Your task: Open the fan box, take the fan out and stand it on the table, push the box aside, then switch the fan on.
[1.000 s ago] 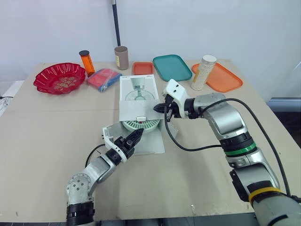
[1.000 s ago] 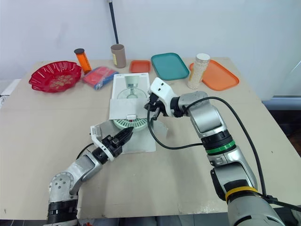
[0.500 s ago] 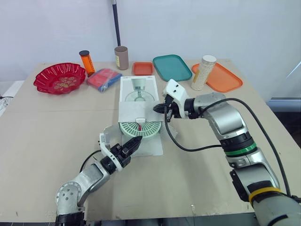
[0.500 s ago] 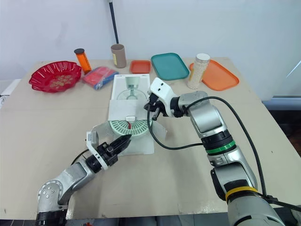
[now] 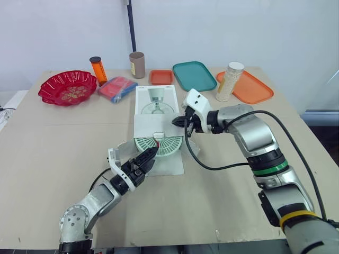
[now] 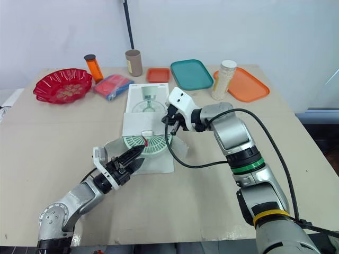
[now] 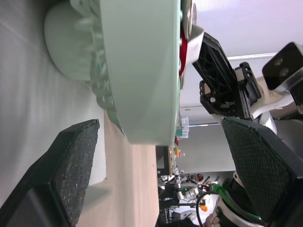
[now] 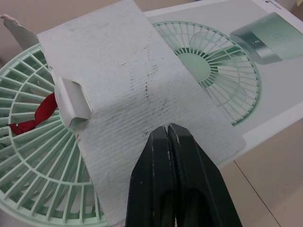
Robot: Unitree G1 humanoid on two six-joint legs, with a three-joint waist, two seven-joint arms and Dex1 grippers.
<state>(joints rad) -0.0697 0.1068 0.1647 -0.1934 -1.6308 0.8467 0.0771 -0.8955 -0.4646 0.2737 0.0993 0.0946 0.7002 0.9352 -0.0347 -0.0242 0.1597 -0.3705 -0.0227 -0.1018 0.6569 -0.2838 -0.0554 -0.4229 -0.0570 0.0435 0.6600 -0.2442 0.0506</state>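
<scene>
Pale-green fan (image 5: 159, 145) lies half out at the 6 o'clock end of the box (image 5: 154, 99); the wide-open left hand (image 5: 148, 157) astride its rim should close squarely while the right hand (image 5: 180, 121), pinched shut on the flap (image 5: 155, 125), steadies.

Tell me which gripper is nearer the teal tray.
Right. The right gripper, shut on the box flap, is just short of the teal tray; the left gripper, open at the fan, is much farther back.
</scene>
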